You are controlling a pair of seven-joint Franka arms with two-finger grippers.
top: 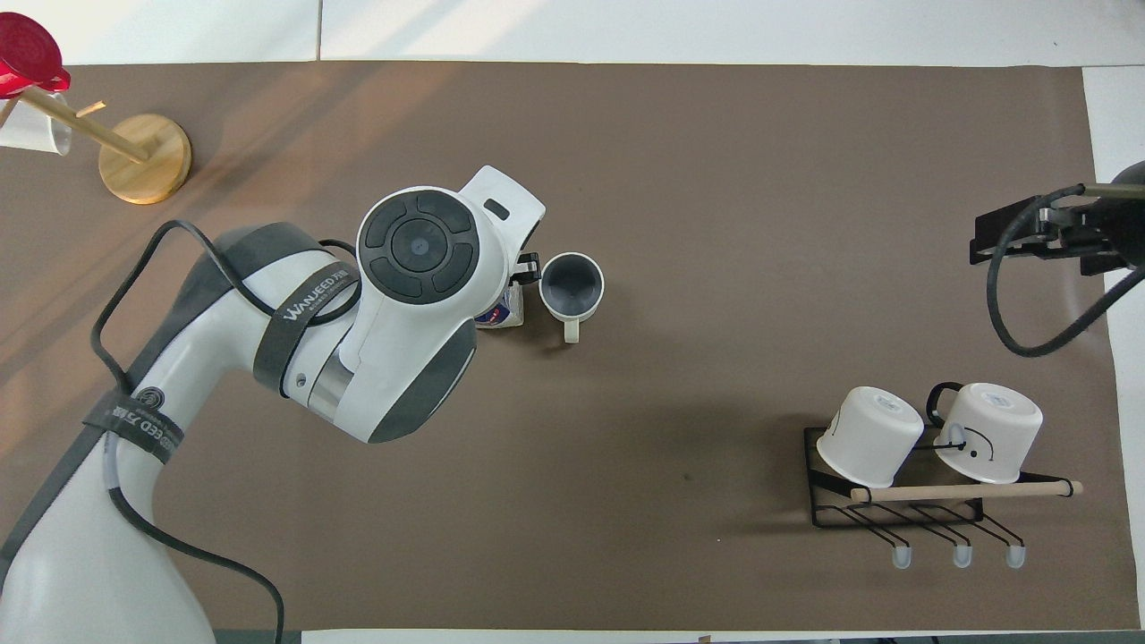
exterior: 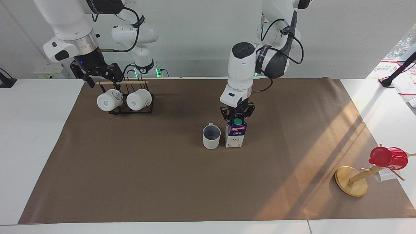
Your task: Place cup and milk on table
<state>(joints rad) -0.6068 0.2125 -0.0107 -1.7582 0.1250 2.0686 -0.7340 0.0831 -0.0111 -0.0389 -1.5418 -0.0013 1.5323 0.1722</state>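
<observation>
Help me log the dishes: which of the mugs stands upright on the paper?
The white cup with the grey-blue inside, beside the milk carton. The two white mugs hang tipped on the black rack; the red cup hangs on the wooden stand.

Off-task items you have in view:

- Black wire rack point(exterior: 131, 109) point(top: 894, 510) with a wooden rod along its top, standing toward the right arm's end.
- Two white mugs point(exterior: 107, 100) point(top: 872, 436) on that rack, side by side and tipped over, bases showing.
- Wooden mug tree point(exterior: 351, 180) point(top: 143, 156) on a round base, toward the left arm's end.
- Red cup point(exterior: 388, 158) point(top: 27, 58) hung on one of its pegs.
</observation>
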